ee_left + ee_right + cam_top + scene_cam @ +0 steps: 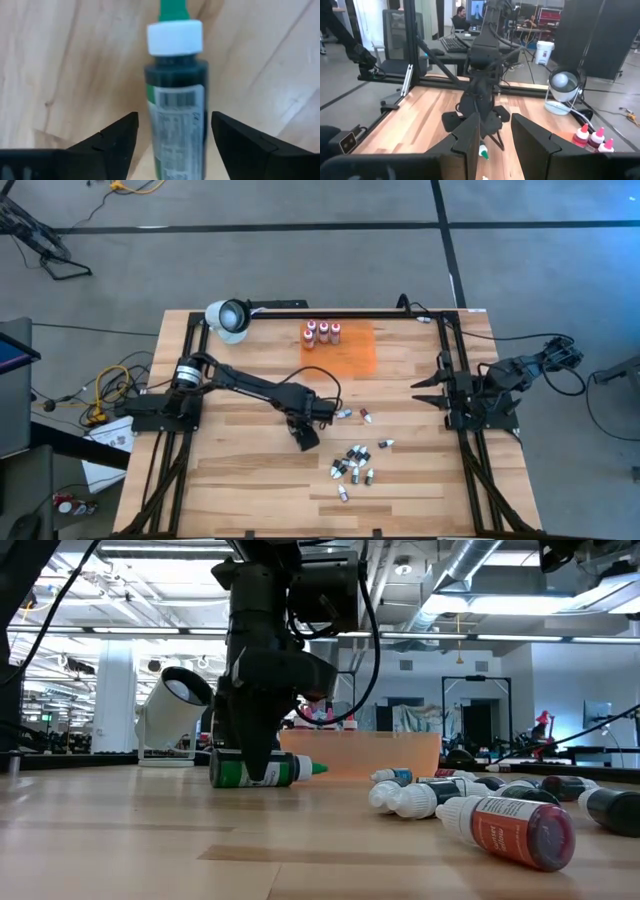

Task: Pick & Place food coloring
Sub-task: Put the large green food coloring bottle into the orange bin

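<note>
A green food coloring bottle (176, 115) with a white collar and green tip lies on its side on the wooden table (240, 470). My left gripper (175, 132) points down over it, open, one finger on either side of the bottle's body with a thin gap at each. In the low view the bottle (290, 771) lies under that gripper (258, 762). Several red bottles (321, 332) stand upright on the orange mat (352, 352). Several small bottles (352, 463) lie loose on the table. My right gripper (496, 135) waits at the right edge, half open, with nothing between its fingers.
A white lamp (228, 317) stands at the far left corner beside a black rail along the far edge. Two small bottles (355, 415) lie just right of my left gripper. A red-labelled bottle (510, 828) lies nearest the low camera. Bare wood shows at the near left.
</note>
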